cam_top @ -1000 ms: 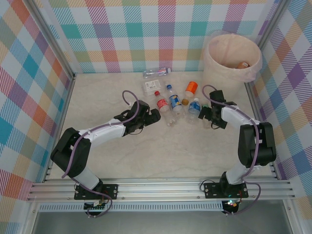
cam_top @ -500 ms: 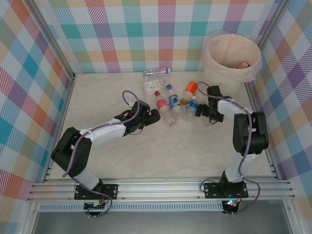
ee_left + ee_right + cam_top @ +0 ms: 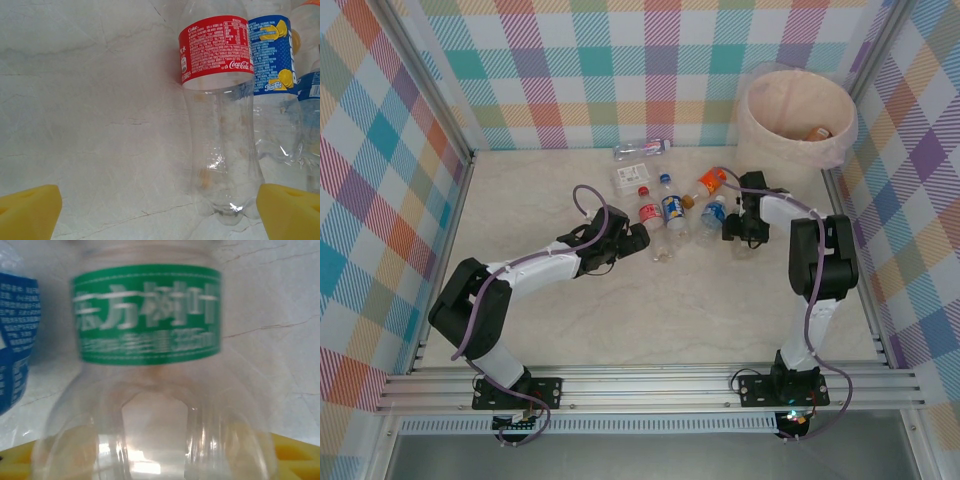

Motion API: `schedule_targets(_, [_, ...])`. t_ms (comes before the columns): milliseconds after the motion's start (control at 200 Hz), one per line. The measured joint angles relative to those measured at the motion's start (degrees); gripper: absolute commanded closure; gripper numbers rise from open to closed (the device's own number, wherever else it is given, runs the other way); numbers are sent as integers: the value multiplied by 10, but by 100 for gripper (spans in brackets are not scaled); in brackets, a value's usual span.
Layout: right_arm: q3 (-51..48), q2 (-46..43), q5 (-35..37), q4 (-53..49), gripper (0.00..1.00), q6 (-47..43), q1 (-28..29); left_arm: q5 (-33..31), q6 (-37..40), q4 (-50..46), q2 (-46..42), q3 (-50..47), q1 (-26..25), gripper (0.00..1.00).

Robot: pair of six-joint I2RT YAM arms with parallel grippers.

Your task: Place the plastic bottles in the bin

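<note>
Right jaws, brought forward to the bottle cluster, are seen narrowed from wide open around the green-label bottle (image 3: pixel 147 315), which is on the table (image 3: pixel 520 200) near-left of the bin (image 3: pixel 775 150). A firm grip cannot be confirmed. Left jaws are spread wide beside the Coke bottle (image 3: pixel 220 115). A lift binward is judged next.

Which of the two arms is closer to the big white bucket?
Right. The right arm ends just in front of the bucket, beside the bottles; the left arm ends on the bottles' other side, farther off.
</note>
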Motion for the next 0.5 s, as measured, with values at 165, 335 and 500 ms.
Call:
schedule_targets(165, [-38, -50, -25, 13, 45, -5, 4, 0, 0, 0, 0, 0, 0, 0])
schedule_targets(335, [-79, -125, -71, 30, 49, -7, 14, 2, 0, 0, 0, 0, 0, 0])
schedule_targets(500, [-85, -185, -111, 38, 51, -7, 19, -2, -1, 0, 0, 0, 0, 0])
